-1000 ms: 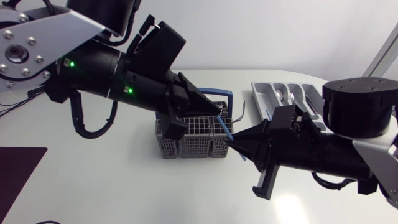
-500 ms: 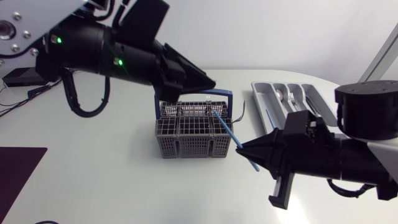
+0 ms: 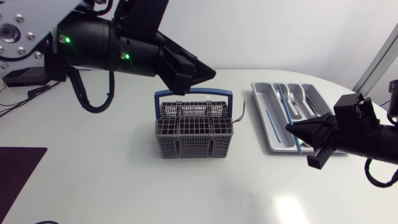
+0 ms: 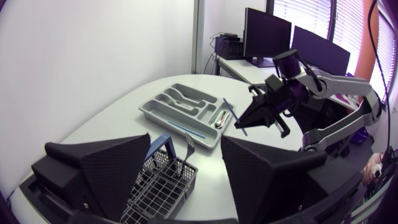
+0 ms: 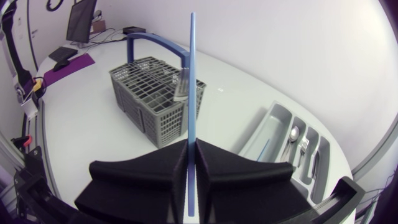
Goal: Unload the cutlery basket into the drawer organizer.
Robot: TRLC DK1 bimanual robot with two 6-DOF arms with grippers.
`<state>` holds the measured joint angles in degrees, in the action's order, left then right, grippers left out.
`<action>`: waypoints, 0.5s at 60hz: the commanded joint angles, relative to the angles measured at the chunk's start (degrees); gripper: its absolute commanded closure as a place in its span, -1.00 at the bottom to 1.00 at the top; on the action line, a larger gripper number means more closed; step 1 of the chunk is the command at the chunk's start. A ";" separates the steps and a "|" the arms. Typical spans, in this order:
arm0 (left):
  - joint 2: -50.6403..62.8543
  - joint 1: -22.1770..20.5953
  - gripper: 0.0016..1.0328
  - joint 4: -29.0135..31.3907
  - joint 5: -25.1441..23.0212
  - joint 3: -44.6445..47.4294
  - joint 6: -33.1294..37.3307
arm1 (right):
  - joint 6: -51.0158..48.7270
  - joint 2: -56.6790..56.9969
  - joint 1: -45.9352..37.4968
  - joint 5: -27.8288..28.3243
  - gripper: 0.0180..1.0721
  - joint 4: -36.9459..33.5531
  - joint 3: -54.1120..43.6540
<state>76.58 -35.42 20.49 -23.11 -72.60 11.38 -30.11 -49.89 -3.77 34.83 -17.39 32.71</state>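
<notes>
The grey cutlery basket [image 3: 193,134] with a blue handle stands mid-table; a fork [image 4: 188,146] sticks up in it. My left gripper [image 3: 202,79] hangs above the basket [image 4: 158,186], open and empty, its fingers [image 4: 118,168] well apart. My right gripper [image 3: 292,130] is shut on a thin blue stick [image 3: 286,112], held over the near left part of the grey drawer organizer [image 3: 258,93]. In the right wrist view the stick [image 5: 191,74] rises straight from between the shut fingertips of that gripper [image 5: 191,144]. The organizer [image 5: 292,143] holds a spoon, forks and another blue stick.
A dark purple mat [image 3: 18,165] lies at the table's front left corner. The left arm's bulk overhangs the table's back left. The organizer [image 4: 146,109] lies to the right of the basket [image 5: 155,93], with a gap of bare table between them.
The left gripper rose up and back from the basket. The right gripper closed on the stick and carried it right, from beside the basket to over the organizer.
</notes>
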 commanded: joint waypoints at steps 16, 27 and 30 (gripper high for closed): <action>2.35 -2.64 -0.90 -0.80 7.21 5.45 6.38 | 12.53 -22.62 -1.59 -9.96 0.88 10.71 9.48; 2.53 -5.27 -0.90 -1.42 13.09 8.61 9.72 | 18.68 -36.07 1.13 -17.25 0.89 12.03 16.69; 2.53 -5.80 -0.90 -1.95 14.24 9.58 10.42 | 20.09 -39.23 1.92 -19.10 0.89 11.94 18.44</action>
<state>78.15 -40.18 19.40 -10.24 -65.43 19.38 -14.15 -84.03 -3.22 17.74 -5.76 48.23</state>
